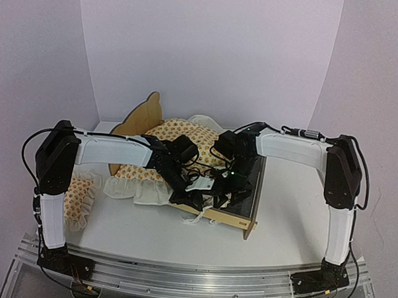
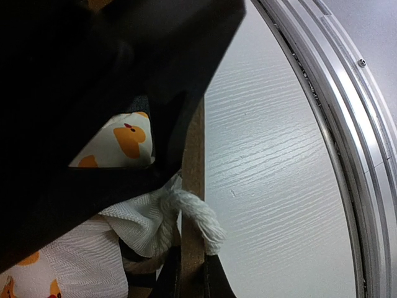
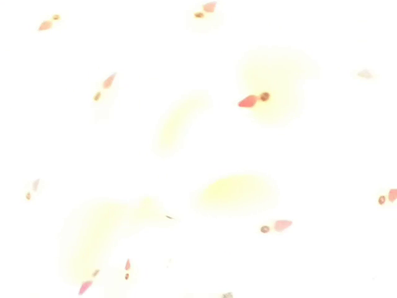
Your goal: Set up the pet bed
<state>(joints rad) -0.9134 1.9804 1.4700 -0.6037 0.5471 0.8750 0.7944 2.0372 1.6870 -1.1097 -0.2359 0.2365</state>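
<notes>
The pet bed [image 1: 248,205] lies mid-table, its scalloped headboard [image 1: 146,111] at the far left and its dark base showing at the right. The cream orange-patterned cushion [image 1: 168,140] lies across it and spills over the left side. My left gripper [image 1: 191,198] is at the near rail. In the left wrist view its dark fingers [image 2: 218,282] close on either side of the wooden rail [image 2: 193,155], with a white tie cord [image 2: 201,220] draped over it. My right gripper [image 1: 225,190] is low over the bed. Its wrist view shows only washed-out cushion fabric [image 3: 236,192]; its fingers are hidden.
The small matching ruffled pillow [image 1: 78,195] lies on the table at the left, beside my left arm. The table's metal front edge [image 2: 347,112] runs close to the right of the rail in the left wrist view. White walls enclose the back and sides.
</notes>
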